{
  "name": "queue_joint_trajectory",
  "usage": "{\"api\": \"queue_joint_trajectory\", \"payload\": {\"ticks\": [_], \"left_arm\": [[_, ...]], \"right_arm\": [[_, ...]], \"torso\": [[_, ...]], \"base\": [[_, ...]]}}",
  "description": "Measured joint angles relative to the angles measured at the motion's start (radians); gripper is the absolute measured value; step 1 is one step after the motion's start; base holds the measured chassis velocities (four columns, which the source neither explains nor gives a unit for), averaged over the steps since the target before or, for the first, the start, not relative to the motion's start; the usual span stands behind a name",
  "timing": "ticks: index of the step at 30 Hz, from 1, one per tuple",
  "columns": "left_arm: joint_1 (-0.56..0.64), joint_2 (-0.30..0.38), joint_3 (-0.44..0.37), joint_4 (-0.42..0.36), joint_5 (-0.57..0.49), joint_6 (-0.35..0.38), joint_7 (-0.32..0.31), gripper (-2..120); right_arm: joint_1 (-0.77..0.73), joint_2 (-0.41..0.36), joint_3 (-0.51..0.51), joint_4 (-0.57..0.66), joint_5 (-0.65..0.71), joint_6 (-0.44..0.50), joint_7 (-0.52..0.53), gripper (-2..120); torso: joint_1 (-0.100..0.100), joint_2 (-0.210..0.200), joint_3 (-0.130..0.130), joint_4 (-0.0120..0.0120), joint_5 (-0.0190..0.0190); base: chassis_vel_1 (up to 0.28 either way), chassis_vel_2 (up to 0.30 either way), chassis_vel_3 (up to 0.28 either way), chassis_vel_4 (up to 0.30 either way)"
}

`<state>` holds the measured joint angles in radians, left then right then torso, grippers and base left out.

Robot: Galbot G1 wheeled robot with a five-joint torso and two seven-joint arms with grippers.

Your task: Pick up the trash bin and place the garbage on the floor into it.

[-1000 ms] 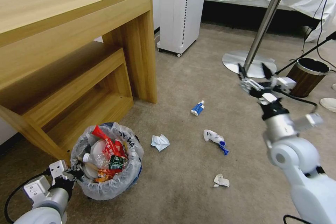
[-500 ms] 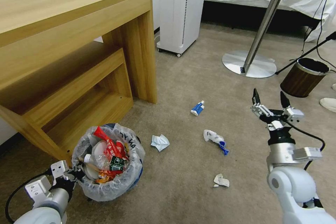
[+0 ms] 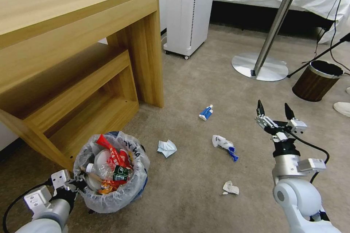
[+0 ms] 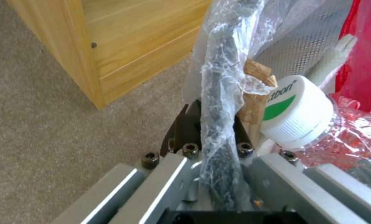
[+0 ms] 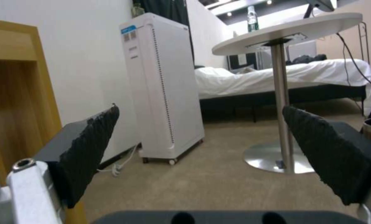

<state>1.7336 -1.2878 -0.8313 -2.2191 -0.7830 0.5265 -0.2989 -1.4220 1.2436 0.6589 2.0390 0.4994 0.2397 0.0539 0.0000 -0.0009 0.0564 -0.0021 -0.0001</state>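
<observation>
With the left gripper [image 3: 74, 183] clamped on the bag-lined rim of the small round blue trash bin [image 3: 111, 174] by the wooden bench [image 3: 73, 43], the spread-fingered right gripper [image 3: 276, 111] hovers above the tan carpet floor [image 3: 197, 87], where collecting is under way and crumpled white paper [image 3: 167, 148] probably calls for a descent.

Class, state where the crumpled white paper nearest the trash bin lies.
In the head view, the crumpled white paper lies on the carpet, just right of the trash bin, left of the blue-white packet.
</observation>
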Motion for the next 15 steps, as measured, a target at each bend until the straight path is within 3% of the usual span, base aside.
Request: {"api": "queue_joint_trajectory", "payload": {"ticks": [15], "left_arm": [[0.006, 0.025, 0.002, -0.006, 0.007, -0.007, 0.010, 1]], "right_arm": [[-0.034, 0.038, 0.017, 0.028, -0.010, 0.025, -0.009, 100]], "torso": [[0.000, 0.000, 0.000, 0.0000, 0.0000]], "base": [[0.000, 0.000, 0.000, 0.000]]}}
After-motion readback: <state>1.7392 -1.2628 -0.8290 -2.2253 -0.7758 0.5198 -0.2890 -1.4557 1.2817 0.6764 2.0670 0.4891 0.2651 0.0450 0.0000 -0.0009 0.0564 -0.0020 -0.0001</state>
